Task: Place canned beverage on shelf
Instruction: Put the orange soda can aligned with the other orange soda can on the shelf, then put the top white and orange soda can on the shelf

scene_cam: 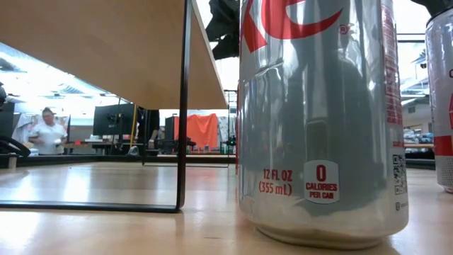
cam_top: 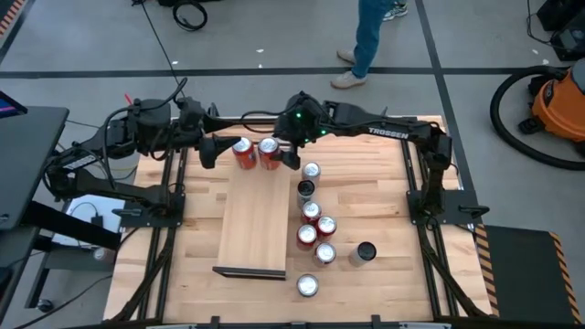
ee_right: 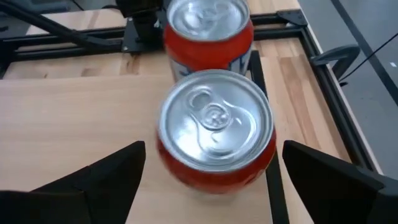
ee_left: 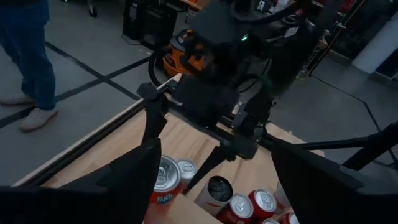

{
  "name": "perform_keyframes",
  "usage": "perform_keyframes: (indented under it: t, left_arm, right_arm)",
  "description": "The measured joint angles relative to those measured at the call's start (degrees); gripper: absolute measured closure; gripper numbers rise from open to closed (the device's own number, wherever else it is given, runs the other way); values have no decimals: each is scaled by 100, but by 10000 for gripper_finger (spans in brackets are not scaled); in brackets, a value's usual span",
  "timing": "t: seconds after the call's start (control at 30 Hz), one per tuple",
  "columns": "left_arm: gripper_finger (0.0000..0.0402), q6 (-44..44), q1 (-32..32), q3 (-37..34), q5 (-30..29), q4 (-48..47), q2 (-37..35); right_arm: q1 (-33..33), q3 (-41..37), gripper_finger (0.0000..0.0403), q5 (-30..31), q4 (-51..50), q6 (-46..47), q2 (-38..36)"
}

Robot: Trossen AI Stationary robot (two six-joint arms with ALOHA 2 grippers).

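The shelf (cam_top: 251,219) is a pale board raised on a dark frame (scene_cam: 182,106). Two orange-red cans stand upright at its far end. My right gripper (ee_right: 212,149) is open, with one finger on either side of the right-hand can (ee_right: 214,127) and a gap showing on both sides. That can (cam_top: 271,152) rests on its base beside the shelf's dark end lip (ee_right: 261,81). The second can (cam_top: 243,151) stands just beyond it (ee_right: 208,31). My left gripper (cam_top: 212,149) hovers open left of that can (ee_left: 165,180), with nothing in it.
Several more cans (cam_top: 315,224) stand on the planked table right of the shelf, with a dark one (cam_top: 366,252) and a silver one (cam_top: 308,285) near the front. A person (cam_top: 366,41) stands beyond the far edge. An orange vacuum (cam_top: 558,100) is at the far right.
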Motion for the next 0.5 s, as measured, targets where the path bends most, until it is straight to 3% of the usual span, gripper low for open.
perform_keyframes:
  t: [0.27, 0.5]
  left_arm:
    - [84, 100, -52, -7, -44, 110, 215]
    - [84, 514, -11, -9, -136, 469, 550]
  right_arm:
    - [-14, 9, 12, 399, -621, -16, -665]
    - [-44, 12, 19, 654, -1904, 117, -1014]
